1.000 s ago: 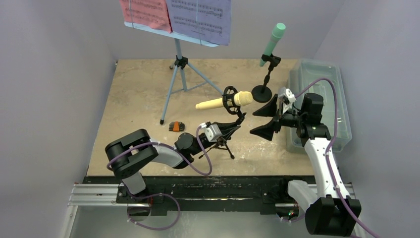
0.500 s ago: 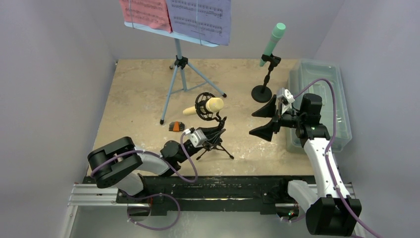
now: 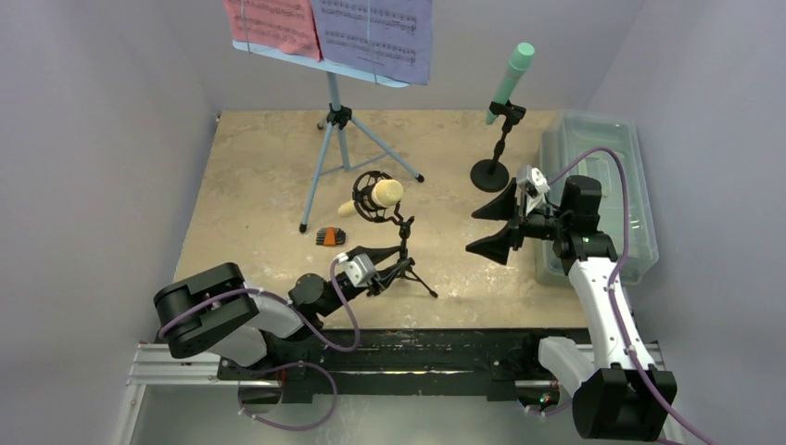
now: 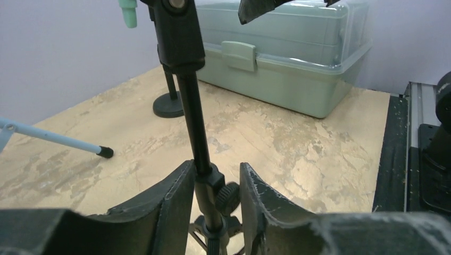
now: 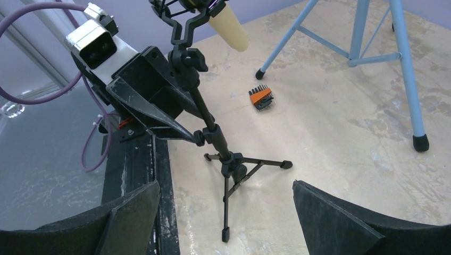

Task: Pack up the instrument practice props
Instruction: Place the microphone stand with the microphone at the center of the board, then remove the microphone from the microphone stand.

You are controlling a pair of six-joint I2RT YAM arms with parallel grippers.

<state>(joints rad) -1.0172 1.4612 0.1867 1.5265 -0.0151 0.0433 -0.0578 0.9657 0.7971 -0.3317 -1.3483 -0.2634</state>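
Near the middle of the counter (image 3: pixel 250 185), a little toward 6 o'clock, a small black tripod stand (image 3: pixel 408 271) stands upright on its three legs. A yellow microphone (image 3: pixel 375 197) sits in the cradle at its top, tilted, with its head up and toward 3 o'clock.

The left hand (image 3: pixel 389 261) reaches in low from 7 o'clock. Its fingers (image 4: pixel 165 212) are a little apart, one on each side of the stand's pole (image 4: pixel 194 122), just above the legs. The gap on each side is narrow, and I cannot tell whether the fingers touch the pole.

The right hand (image 3: pixel 475 230) hangs above the counter at about 3 o'clock from the stand, with its fingers spread wide and nothing between them. It sits just beside the near end of a grey plastic tub (image 3: pixel 593 125). The tub lies along the counter's 3 o'clock edge with its lid on.

At 12 o'clock a light-blue tripod (image 3: pixel 338 139) holds a tray with a red page (image 3: pixel 272 23) and a purple page (image 3: pixel 375 32) of sheet music. At about 1 o'clock a mint-green microphone (image 3: pixel 512 79) tilts upward in a black stand with a round base (image 3: pixel 489 173), near the tub's far end.

A small orange and black block (image 3: pixel 329 236) lies flat on the counter at 9 o'clock from the yellow microphone's stand, near one foot of the blue tripod.
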